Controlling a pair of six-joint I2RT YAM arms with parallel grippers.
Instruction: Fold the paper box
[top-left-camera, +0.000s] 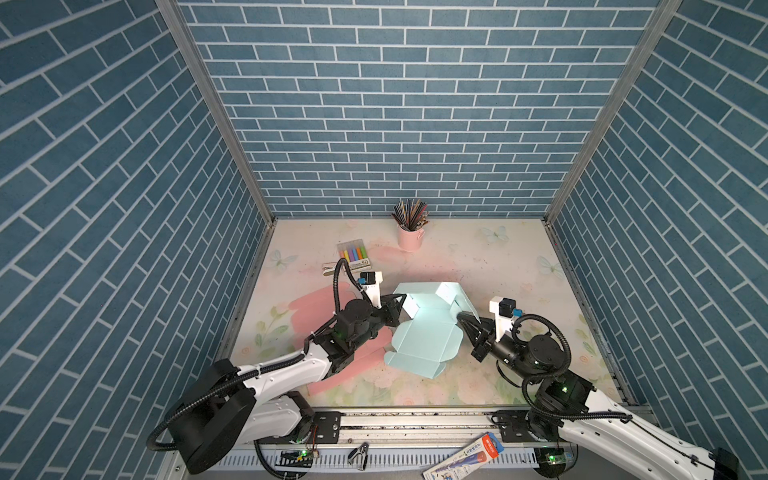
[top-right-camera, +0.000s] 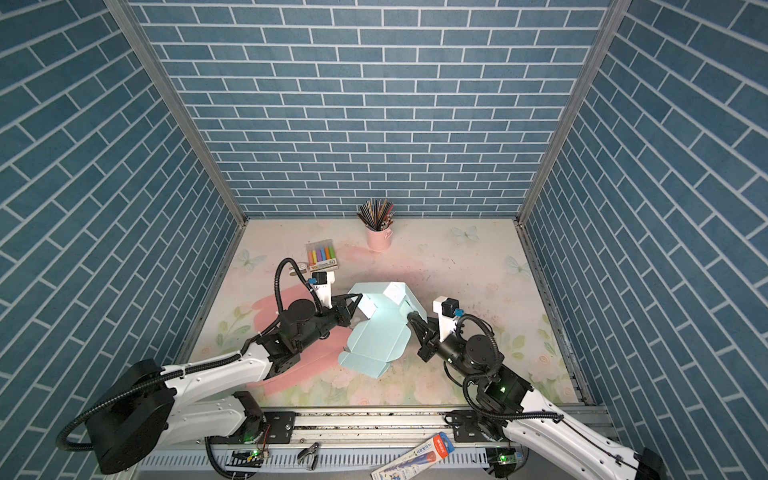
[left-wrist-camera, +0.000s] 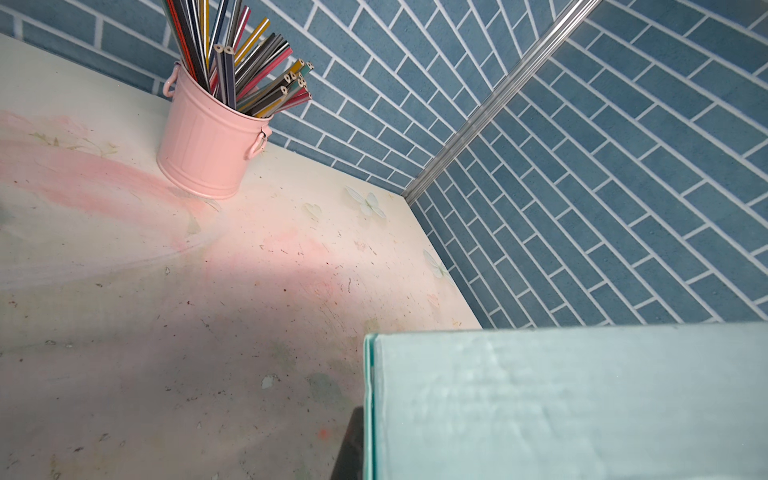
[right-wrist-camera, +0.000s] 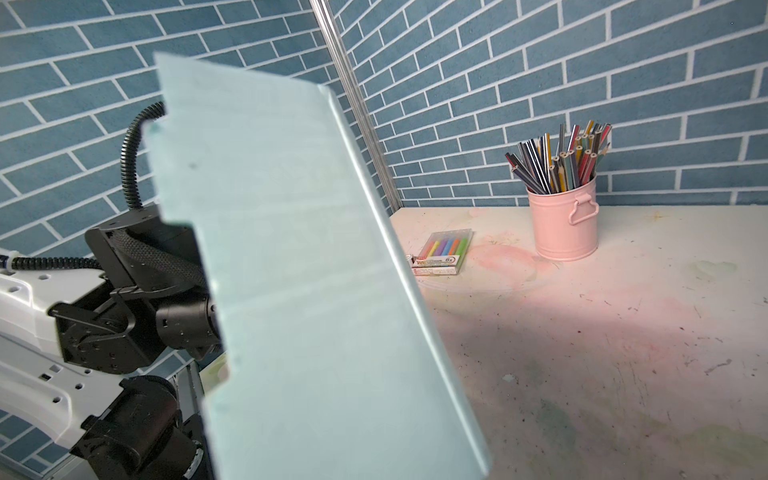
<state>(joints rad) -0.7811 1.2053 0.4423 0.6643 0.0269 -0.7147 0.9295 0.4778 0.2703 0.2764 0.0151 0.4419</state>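
Box (top-left-camera: 424, 336) lying mid-table, its near panel flat at 6 o'clock. Left gripper (top-left-camera: 400, 306) pinching the 9 o'clock wall, jaws almost closed. Right gripper (top-left-camera: 462, 318) fully closed, nosing the 3 o'clock flap; grip unclear. Side walls going up. Next, probably: tucking flaps inward. Bucket (top-left-camera: 409, 237) standing beyond, 12 o'clock.

Table (top-left-camera: 478, 266), bucket (top-left-camera: 409, 239), markers (top-left-camera: 353, 254), pink sheet (top-left-camera: 311, 307), paper box (top-left-camera: 419, 345)
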